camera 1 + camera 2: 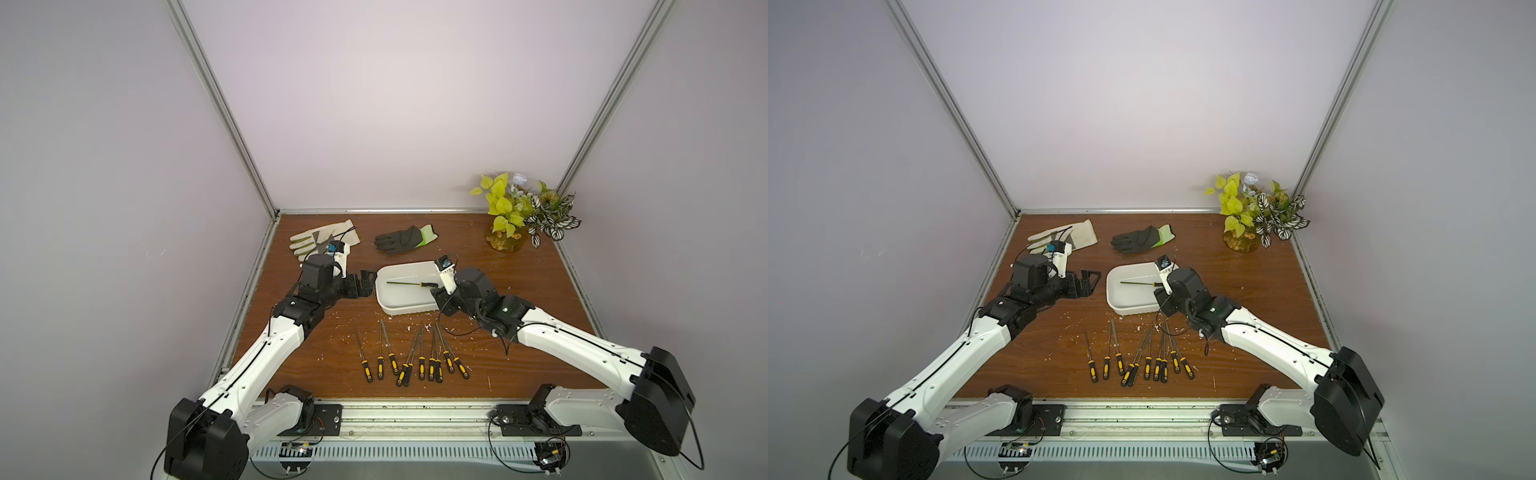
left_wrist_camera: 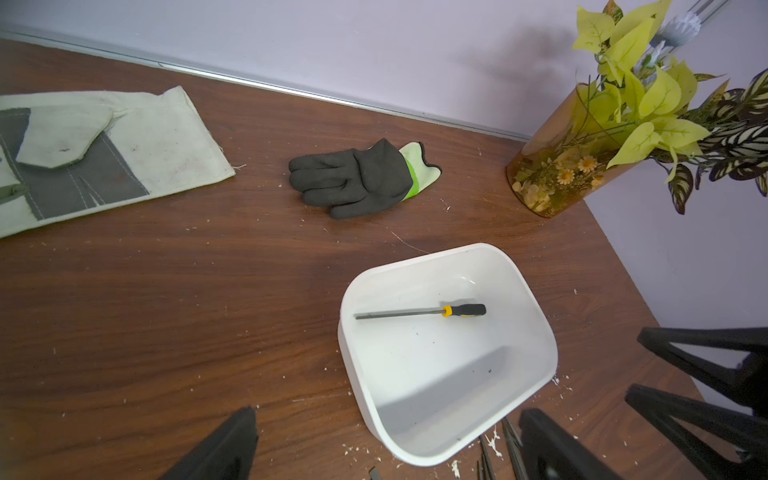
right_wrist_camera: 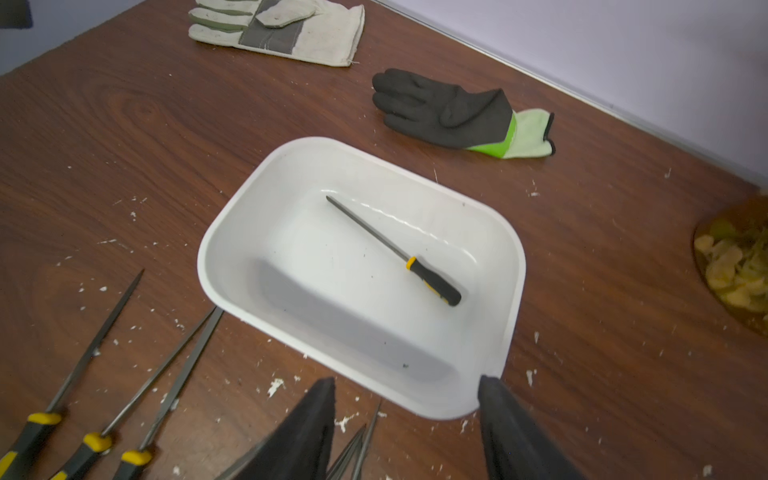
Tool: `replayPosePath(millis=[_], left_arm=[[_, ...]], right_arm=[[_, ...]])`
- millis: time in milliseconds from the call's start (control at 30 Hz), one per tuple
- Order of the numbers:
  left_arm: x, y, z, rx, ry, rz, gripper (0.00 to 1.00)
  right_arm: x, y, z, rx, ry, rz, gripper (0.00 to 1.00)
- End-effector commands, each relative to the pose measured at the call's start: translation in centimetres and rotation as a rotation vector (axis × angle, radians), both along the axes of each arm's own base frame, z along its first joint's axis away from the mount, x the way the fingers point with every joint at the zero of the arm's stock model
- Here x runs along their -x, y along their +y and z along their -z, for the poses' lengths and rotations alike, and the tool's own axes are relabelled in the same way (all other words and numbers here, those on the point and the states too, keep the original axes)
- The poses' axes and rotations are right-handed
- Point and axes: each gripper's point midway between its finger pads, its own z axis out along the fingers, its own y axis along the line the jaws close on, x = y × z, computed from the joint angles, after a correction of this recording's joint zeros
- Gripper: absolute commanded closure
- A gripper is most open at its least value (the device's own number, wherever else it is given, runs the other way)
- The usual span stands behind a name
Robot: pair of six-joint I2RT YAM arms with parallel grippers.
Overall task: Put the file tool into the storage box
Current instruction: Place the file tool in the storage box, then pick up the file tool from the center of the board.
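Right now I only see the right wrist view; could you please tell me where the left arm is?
Observer: The left gripper hangs just left of the storage box, jaws open and empty.
Operator: Is it touching the box?
Observer: No, in both top views a narrow gap separates it from the rim.
Operator: How many tools lie outside it?
Observer: About ten files, fanned in a row in front of the box, handles pointing away from it.
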Motion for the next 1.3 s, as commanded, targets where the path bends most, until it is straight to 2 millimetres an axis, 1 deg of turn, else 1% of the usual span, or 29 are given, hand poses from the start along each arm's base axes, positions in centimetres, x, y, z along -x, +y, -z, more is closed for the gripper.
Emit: replayPosePath(millis=[0, 33, 133, 200, 267, 367, 433, 567, 633, 767, 833, 1067, 1267], left_arm=[[1.2, -0.4, 2.5, 0.002, 0.055, 0.028, 0.00], [1.4, -0.4, 3.3, -0.016, 0.077, 0.037, 0.00], [1.6, -0.9, 4.5, -0.054, 0.144, 0.086, 0.00], [1.6, -1.1, 5.1, -0.045, 0.169, 0.090, 0.00], [1.5, -1.3, 5.1, -0.028, 0.173, 0.094, 0.00], [1.1, -1.9, 4.1, 0.012, 0.138, 0.107, 0.00], [0.7, -2.0, 4.0, 0.027, 0.136, 0.098, 0.00], [0.5, -1.8, 5.2, 0.046, 0.187, 0.059, 0.00], [0.4, -2.0, 5.5, 0.068, 0.195, 0.054, 0.00], [-0.1, -1.7, 5.5, 0.054, 0.205, 0.052, 0.00], [-0.2, -1.3, 5.6, 0.038, 0.210, 0.036, 0.00], [-0.2, -0.9, 6.0, 0.032, 0.218, 0.007, 0.00], [-0.6, -0.4, 6.0, 0.019, 0.232, -0.009, 0.00]], right_arm=[[2.1, -1.6, 0.6, -0.141, 0.081, 0.100, 0.40], [2.8, -2.2, 1.5, -0.149, 0.103, 0.110, 0.41], [4.8, -3.7, 4.4, -0.158, 0.198, 0.149, 0.43], [6.4, -3.7, 5.9, -0.188, 0.270, 0.126, 0.44], [7.9, -3.5, 7.0, -0.221, 0.331, 0.104, 0.45], [9.2, -4.0, 8.4, -0.223, 0.381, 0.114, 0.46], [9.9, -4.0, 8.9, -0.219, 0.407, 0.110, 0.48], [11.4, -4.2, 9.8, -0.187, 0.439, 0.114, 0.51], [11.9, -4.4, 10.1, -0.162, 0.442, 0.113, 0.51], [12.6, -4.7, 10.7, -0.095, 0.459, 0.110, 0.52], [13.1, -4.4, 11.0, -0.078, 0.468, 0.093, 0.53], [14.2, -4.5, 12.9, 0.011, 0.482, 0.095, 0.54], [14.6, -5.1, 13.8, 0.055, 0.479, 0.125, 0.55]])
